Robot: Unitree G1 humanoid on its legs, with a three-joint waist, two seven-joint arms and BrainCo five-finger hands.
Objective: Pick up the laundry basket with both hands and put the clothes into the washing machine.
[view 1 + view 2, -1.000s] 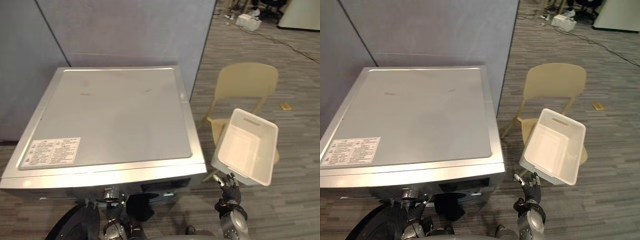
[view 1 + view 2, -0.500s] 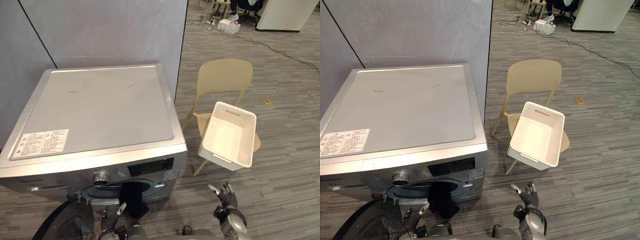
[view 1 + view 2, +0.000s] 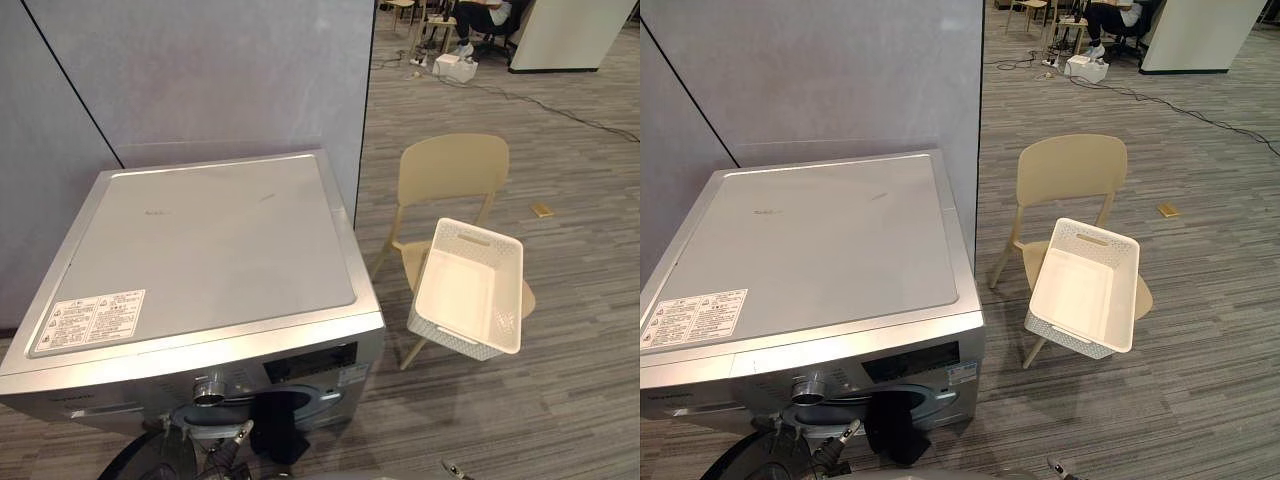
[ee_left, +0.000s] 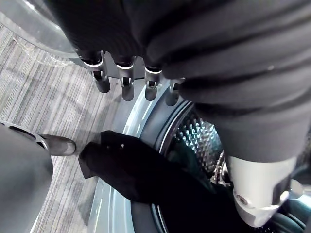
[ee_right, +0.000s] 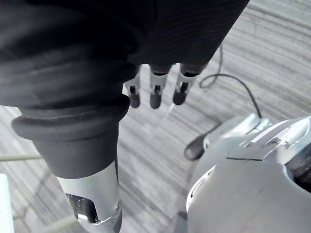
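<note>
The laundry basket (image 3: 468, 290) sat empty on the chair (image 3: 452, 170); dark clothes (image 4: 141, 170) hung over the washing machine (image 3: 200, 250) drum rim (left robot hand (image 4: 127, 85), right robot hand (image 5: 155, 94): both spread).

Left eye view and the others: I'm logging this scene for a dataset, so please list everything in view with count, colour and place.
washing machine: one, silver, left of centre, door open
garment: one, black, hanging out of the machine's front opening
laundry basket: one, white, empty, on the chair seat
chair: one, beige, right of the machine
partition: one, grey-blue, behind the machine
floor: grey striped carpet, all around
flat piece: one, yellowish, on the floor beyond the chair
person: one, dark clothes, seated far back
left hand: silver fingers straight, by the machine's opening
right hand: fingers straight, above the floor
</note>
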